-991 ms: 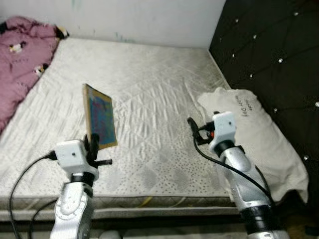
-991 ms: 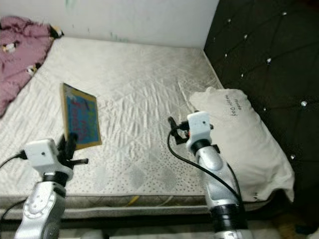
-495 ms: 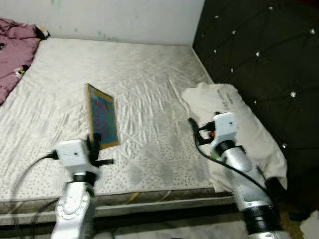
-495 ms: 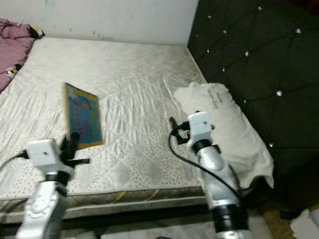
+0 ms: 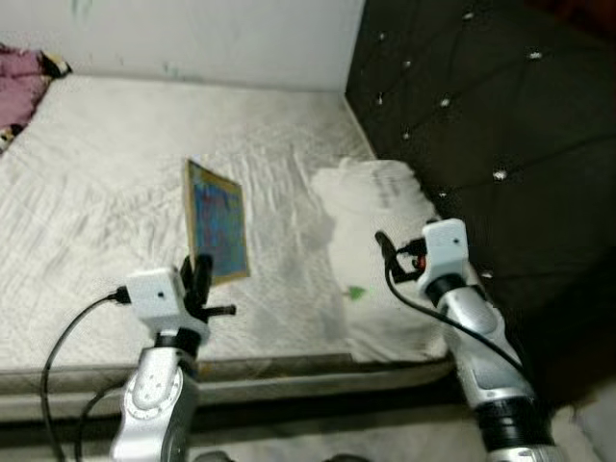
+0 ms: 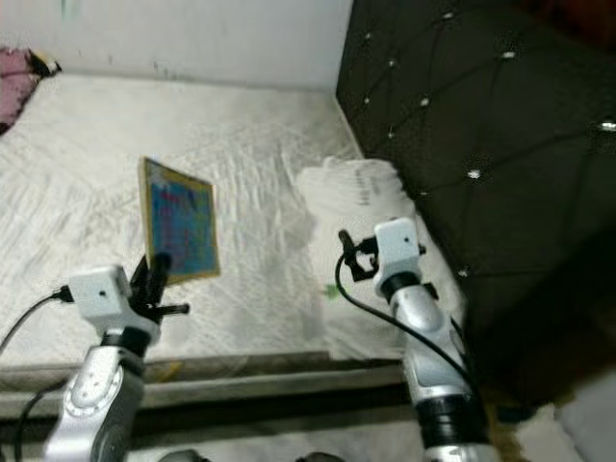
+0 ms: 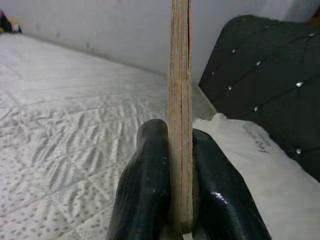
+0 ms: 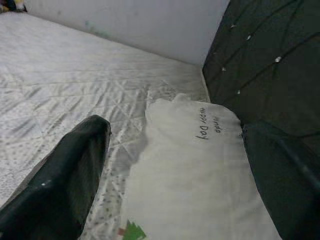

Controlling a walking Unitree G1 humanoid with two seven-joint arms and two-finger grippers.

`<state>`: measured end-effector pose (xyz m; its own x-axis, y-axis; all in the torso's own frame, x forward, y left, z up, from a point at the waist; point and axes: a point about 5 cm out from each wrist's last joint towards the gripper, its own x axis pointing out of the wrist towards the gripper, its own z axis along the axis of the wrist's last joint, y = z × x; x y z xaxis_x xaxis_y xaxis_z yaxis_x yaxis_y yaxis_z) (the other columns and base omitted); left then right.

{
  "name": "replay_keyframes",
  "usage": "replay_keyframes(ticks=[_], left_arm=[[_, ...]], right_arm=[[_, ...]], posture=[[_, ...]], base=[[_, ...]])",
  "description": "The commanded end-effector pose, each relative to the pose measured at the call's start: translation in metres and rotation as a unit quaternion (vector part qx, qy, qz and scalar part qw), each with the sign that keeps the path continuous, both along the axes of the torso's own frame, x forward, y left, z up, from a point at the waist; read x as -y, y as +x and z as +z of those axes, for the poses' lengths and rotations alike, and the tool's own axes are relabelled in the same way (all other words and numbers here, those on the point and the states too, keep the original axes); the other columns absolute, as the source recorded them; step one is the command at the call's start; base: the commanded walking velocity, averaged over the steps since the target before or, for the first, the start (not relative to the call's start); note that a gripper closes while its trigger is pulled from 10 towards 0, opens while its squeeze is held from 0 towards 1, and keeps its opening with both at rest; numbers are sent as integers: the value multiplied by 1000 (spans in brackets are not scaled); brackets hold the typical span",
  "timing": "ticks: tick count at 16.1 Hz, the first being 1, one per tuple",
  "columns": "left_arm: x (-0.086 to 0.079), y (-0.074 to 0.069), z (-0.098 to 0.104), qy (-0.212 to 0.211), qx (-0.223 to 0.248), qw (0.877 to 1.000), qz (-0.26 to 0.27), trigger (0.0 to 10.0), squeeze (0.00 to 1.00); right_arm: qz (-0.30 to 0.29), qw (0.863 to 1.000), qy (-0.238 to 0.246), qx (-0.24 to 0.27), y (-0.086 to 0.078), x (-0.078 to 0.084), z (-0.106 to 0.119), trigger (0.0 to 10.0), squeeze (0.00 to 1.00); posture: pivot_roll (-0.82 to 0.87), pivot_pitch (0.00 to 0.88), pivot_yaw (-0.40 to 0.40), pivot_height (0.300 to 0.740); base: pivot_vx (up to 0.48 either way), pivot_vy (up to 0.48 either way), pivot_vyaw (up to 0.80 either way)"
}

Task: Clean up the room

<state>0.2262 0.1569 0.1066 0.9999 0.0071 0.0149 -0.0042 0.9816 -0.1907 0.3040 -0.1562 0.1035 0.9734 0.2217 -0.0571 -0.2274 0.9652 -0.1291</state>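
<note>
Left gripper [image 7: 175, 200] was clamped on the wooden board's [image 5: 218, 232] lower edge, holding it upright above the bed [image 5: 96, 192], right gripper [image 8: 170, 190] spread empty near the pillow [image 5: 371, 207]; such an edge pinch risked the board pivoting out.

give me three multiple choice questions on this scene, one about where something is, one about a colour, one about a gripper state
1. Where does the white pillow lie?
A. on the floor
B. on the mattress beside the dark headboard
C. in the left gripper

2. What colour is the face of the board?
A. mostly blue
B. plain white
C. black

3. What is the left gripper doing?
A. open over the pillow
B. shut on the board
C. shut on a cable

Answers: 1 B, the pillow rests against the headboard side; 2 A, blue face with tan edge; 3 B, both fingers press the board's edge.
</note>
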Motion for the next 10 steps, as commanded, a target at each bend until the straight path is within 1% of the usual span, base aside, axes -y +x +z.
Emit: replay_keyframes(ticks=[1, 7, 10], left_arm=[[-1, 1, 11, 1, 29, 1000, -3, 10000, 0], [1, 0, 12, -5, 36, 999, -16, 10000, 0], [1, 0, 12, -6, 37, 999, -17, 10000, 0]], right_arm=[[0, 1000, -3, 9, 3, -1, 5, 10000, 0], [0, 1000, -2, 10, 3, -1, 4, 10000, 0], [0, 1000, -2, 10, 3, -1, 4, 10000, 0]], posture=[[42, 20, -96, 740], [42, 16, -94, 740], [43, 11, -94, 740]], base=[[0, 0, 0], [0, 0, 0], [250, 0, 0]])
